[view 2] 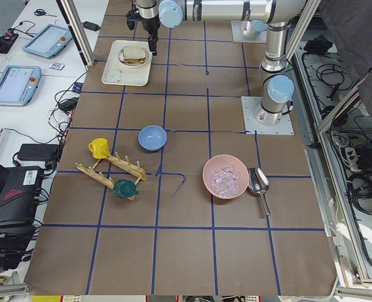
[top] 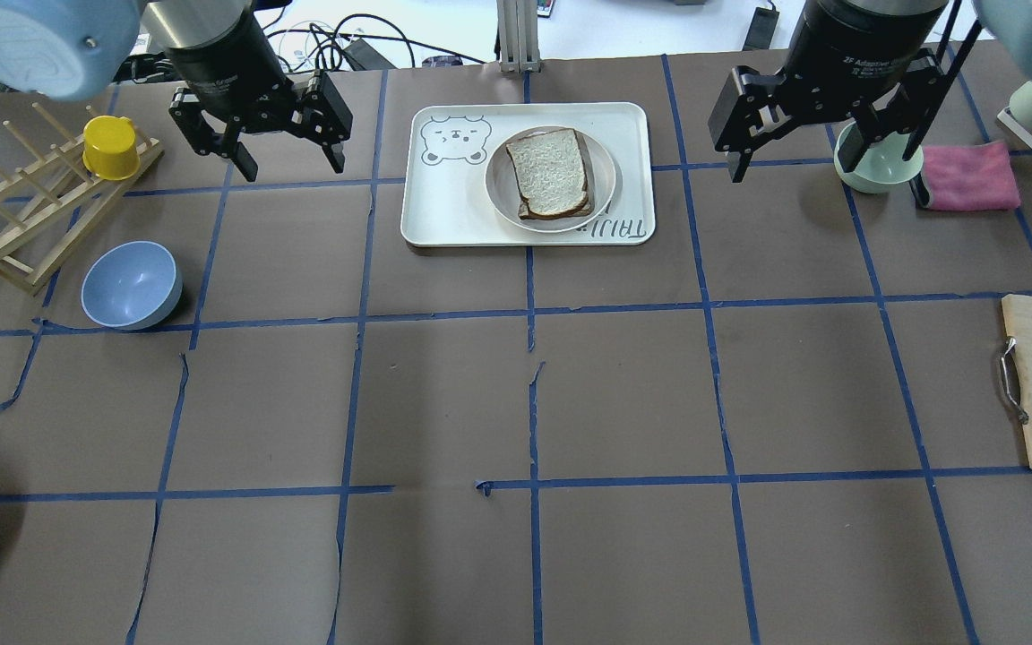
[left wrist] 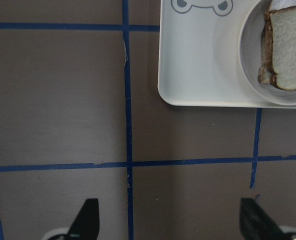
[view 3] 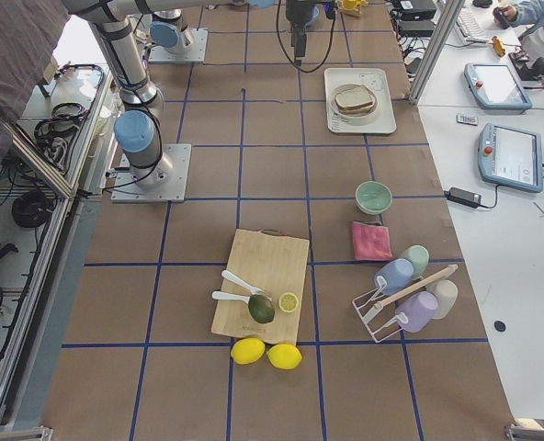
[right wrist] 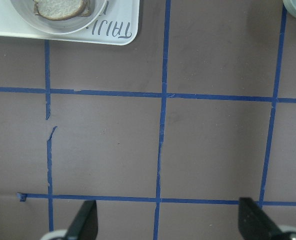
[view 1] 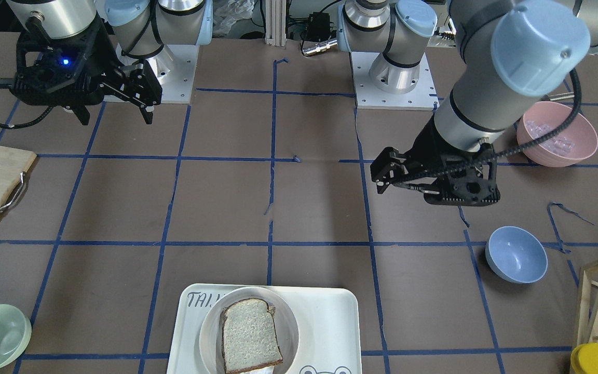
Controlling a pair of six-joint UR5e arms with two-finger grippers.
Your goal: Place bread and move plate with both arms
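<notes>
A pale, dark-crusted loaf-shaped slice of bread (top: 552,172) lies on the round cream-white plate (top: 494,182), which sits in a rectangular white bear-printed tray (top: 444,208). The black two-finger left gripper (top: 294,168) and right gripper (top: 825,175) hang to either side, jaws wide apart and empty. The bread looks placed; moving the plate likely calls for both grippers to close on opposite rims.

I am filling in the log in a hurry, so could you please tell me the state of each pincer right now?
Left pincer: open, holding nothing.
Right pincer: open, holding nothing.
</notes>
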